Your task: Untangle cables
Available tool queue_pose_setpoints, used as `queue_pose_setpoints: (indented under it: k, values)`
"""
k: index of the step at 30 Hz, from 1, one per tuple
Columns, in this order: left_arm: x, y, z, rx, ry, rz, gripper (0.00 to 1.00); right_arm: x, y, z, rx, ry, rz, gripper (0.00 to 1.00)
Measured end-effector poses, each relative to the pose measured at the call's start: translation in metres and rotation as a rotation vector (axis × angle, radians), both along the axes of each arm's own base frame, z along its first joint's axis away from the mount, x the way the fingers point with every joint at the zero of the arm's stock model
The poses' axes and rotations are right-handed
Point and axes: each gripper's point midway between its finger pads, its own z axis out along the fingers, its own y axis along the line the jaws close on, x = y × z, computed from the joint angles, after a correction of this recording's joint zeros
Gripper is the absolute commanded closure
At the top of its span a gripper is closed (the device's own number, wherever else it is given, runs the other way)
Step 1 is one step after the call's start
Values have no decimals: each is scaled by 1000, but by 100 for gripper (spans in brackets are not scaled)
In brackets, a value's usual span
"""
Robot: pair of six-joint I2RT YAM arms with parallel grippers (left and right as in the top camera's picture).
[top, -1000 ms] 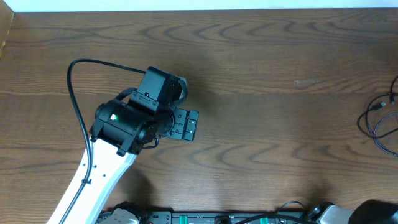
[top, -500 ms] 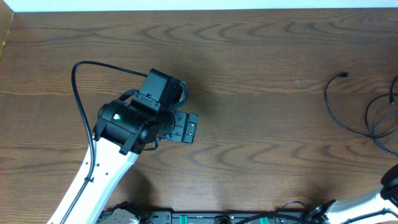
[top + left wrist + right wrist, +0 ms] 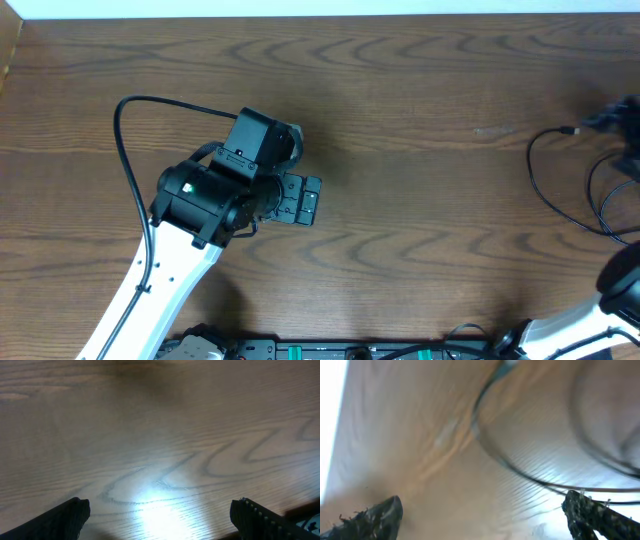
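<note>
Thin black cables (image 3: 548, 198) lie in loose loops at the table's right edge, with one small plug end (image 3: 574, 130) pointing right. In the blurred right wrist view a cable (image 3: 520, 469) arcs across the wood just above my right gripper (image 3: 482, 516), which is open with nothing between its fingers. One strand passes close over the right finger (image 3: 597, 515). In the overhead view the right gripper is only a dark blur (image 3: 622, 118) by the cables. My left gripper (image 3: 300, 200) hangs open over bare wood (image 3: 160, 521), far from the cables.
The left arm's own thick black cable (image 3: 125, 160) loops out to its left. The right arm's white link (image 3: 585, 322) comes up from the bottom right corner. The table's far edge (image 3: 320, 14) runs along the top.
The right gripper has opened. A cable loop with its plug end now reaches further left onto the table. The right arm has swung up along the right edge. The left arm has barely moved.
</note>
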Motion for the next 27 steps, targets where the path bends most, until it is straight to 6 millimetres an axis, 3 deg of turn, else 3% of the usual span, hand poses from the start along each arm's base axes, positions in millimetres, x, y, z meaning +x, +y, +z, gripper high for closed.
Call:
queue_pose_setpoints:
  k: [4,7,10,12,18,21,27]
  values:
    - [-2,-2,0,-8,8,-5,4,16,41,-11,-157,54,192,1]
    - [-3,-2,-1,-13,15,-9,4,23,52,-22,-308,96,270,3]
    - [-3,-2,-1,-14,16,-9,4,33,48,-32,-439,102,292,32]
    - [-4,-3,-1,-15,18,-10,4,37,41,-38,-488,100,273,37]
    - [-4,-3,-1,-17,18,-11,4,36,34,-66,-521,106,232,29]
    - [-4,-4,0,-21,20,-13,4,31,38,-81,-502,119,234,32]
    - [-5,-4,-1,-23,25,-15,4,32,40,-91,-487,119,237,39]
